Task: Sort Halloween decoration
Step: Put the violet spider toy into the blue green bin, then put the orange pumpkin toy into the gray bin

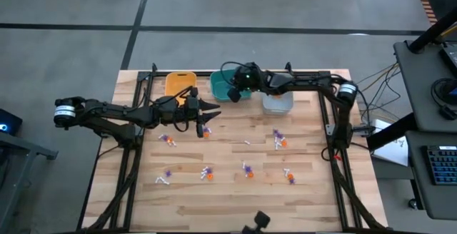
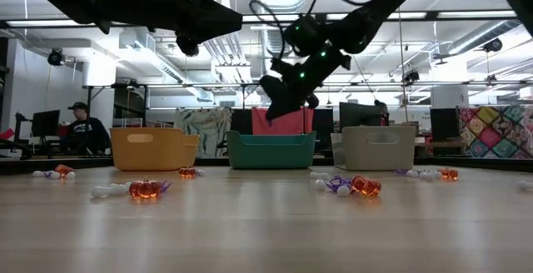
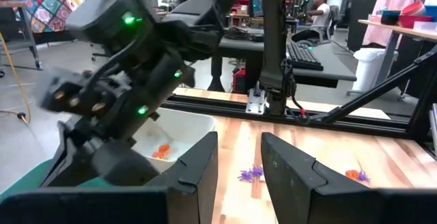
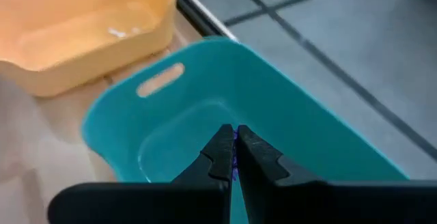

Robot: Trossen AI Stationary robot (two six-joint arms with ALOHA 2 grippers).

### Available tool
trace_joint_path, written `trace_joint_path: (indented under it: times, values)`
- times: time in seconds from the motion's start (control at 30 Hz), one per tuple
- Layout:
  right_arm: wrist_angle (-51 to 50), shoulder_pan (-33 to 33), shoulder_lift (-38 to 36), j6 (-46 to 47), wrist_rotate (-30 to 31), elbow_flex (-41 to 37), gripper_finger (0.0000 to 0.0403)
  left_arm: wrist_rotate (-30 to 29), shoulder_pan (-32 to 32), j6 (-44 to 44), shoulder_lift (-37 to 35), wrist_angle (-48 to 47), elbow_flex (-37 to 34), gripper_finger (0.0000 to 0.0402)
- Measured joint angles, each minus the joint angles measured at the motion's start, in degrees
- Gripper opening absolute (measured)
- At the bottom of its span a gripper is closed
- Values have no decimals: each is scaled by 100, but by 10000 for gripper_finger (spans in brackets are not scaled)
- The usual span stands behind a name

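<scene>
1. Wooden tabletop (image 1: pixel 235 198), high view: three bins stand in a row at the far edge, yellow bin (image 1: pixel 180 83), teal bin (image 1: pixel 223 84), grey bin (image 1: pixel 278 103). Trinkets (image 1: pixel 246 168) lie scattered on the boards in front of them. The right gripper (image 1: pixel 233 93) hangs over the teal bin. The left gripper (image 1: pixel 213 109) hovers just in front of the yellow bin, above one trinket.
2. Low view: orange and purple trinkets (image 2: pixel 354 185) lie along the tabletop before the bins. The right gripper (image 2: pixel 281 102) hangs above the teal bin (image 2: pixel 271 150). A person (image 2: pixel 83 129) sits in the room behind.
3. Left wrist view: left jaws stand apart, nothing between them. An orange trinket (image 3: pixel 162 150) lies inside the grey bin (image 3: pixel 188 128).
4. Right wrist view: right jaws are together, clamped on a purple trinket (image 4: pixel 235 154), over the teal bin (image 4: pixel 273 94).
</scene>
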Motion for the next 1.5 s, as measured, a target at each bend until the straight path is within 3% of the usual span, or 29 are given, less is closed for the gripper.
trace_joint_path:
  times: [0.2,0.57,1.07,1.37,1.5]
  values:
    - [-462,-9,273,-77,17,458,9,-2,2,-56,0,-89,-2,95]
    - [-508,-9,270,35,51,487,14,-2,2,-78,0,-210,-4,95]
    - [-625,5,85,129,-118,480,132,0,0,-348,0,-399,-8,95]
    - [-1532,214,-648,108,-210,478,132,1,1,-1214,0,-1264,-3,95]
    - [-1925,388,-955,2,-209,477,124,0,0,-1774,0,-2492,317,95]
